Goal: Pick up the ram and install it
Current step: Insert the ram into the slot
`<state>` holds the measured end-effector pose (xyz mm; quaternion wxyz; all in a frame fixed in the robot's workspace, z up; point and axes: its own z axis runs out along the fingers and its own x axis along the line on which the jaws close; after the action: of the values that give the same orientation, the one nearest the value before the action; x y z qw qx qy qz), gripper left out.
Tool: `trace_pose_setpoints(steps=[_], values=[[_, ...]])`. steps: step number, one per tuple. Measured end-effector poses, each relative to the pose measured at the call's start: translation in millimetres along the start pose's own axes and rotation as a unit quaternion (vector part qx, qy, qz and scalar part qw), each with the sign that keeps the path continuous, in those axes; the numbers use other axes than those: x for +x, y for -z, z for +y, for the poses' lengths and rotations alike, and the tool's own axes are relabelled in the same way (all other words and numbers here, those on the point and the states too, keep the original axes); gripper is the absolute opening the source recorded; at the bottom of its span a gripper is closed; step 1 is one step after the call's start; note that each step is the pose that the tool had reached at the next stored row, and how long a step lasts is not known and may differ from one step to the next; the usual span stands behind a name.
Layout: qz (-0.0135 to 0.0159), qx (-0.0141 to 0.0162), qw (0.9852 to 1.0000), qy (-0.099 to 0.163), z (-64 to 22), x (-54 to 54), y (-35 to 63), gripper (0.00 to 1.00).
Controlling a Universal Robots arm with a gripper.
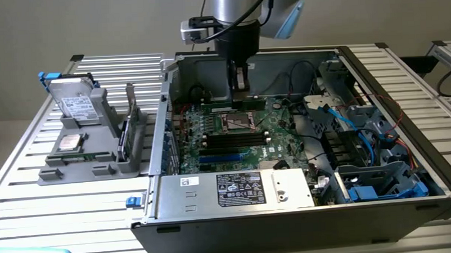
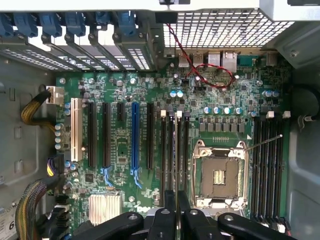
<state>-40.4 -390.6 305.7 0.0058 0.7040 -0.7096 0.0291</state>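
Ram (image 1: 243, 81) apparently clamped in nearly closed pincer (image 1: 242, 95); above motherboard (image 1: 210, 125).

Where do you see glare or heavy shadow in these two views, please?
Exterior view: the slatted table glares pale, while the motherboard lies in dimmer light. Wrist view: the perforated case wall is washed out, and the gripper, shut on the ram, looks nearly black.
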Motion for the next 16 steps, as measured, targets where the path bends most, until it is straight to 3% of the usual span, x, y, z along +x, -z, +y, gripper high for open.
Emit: trace_pose_setpoints(steps=[4,10,16], values=[[0.0006,-0.0019,0.9999,-0.014,0.2,1.5,-4.3,0.13],[0.0004,-0.0025,0.9997,-0.025,0.4,6.6,-13.5,0.13],[-0.0039,-0.0029,0.9995,-0.03,-1.8,6.9,-24.5,0.13]])
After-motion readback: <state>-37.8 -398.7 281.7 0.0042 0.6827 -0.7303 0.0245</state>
